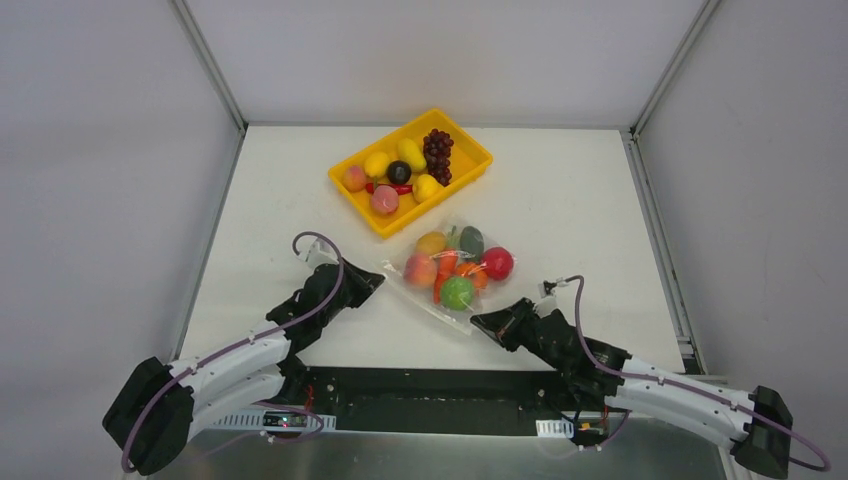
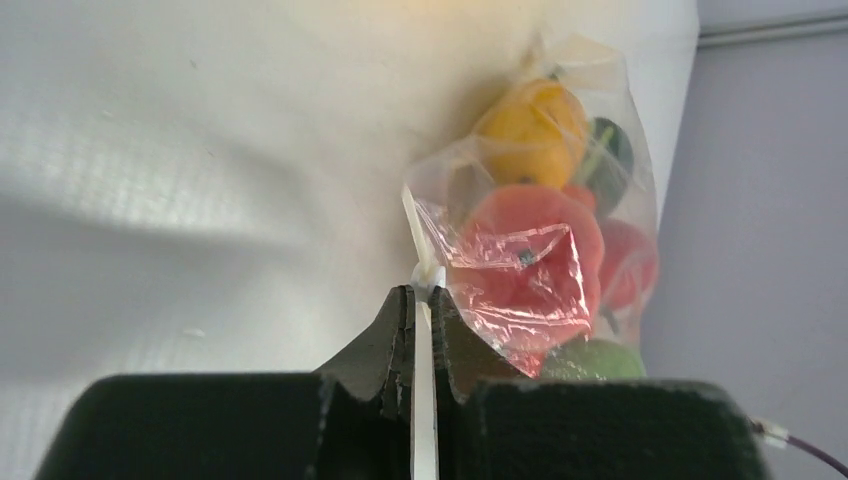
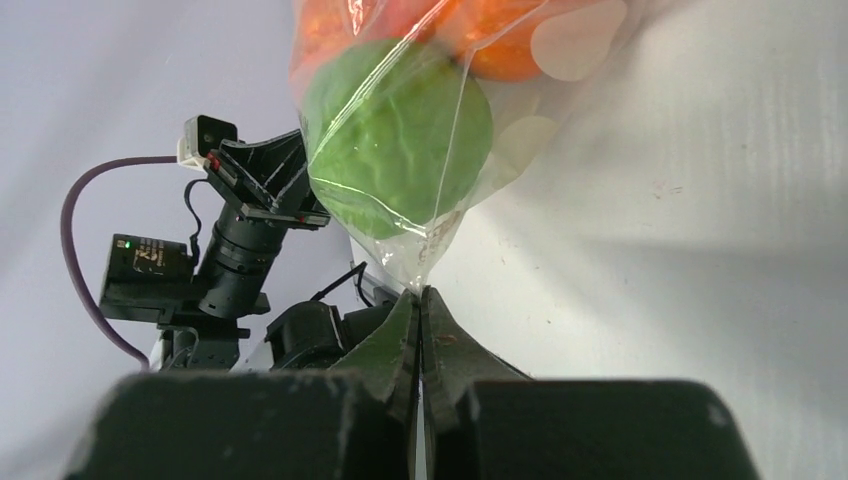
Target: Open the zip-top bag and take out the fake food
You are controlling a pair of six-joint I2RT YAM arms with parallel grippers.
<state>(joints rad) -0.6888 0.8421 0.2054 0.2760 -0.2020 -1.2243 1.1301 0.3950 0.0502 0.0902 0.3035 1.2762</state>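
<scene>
left gripper (image 1: pixel 372 281): clamped on the zip-top bag (image 1: pixel 447 268), left corner.
zip-top bag: on the counter (image 1: pixel 560 220) between both arms, fake food (image 1: pixel 458 292) sealed inside, near edge running gripper to gripper.
right gripper (image 1: pixel 484 322): clamped on its near right corner.
Only the wrist views show the pinched plastic.

The right gripper (image 3: pixel 421 300) pinches a clear corner of the zip-top bag (image 3: pixel 428 248) over the white table (image 3: pixel 690 260); a green cabbage (image 3: pixel 400 130) fills the plastic just above, orange pieces (image 3: pixel 500 50) behind it
</scene>
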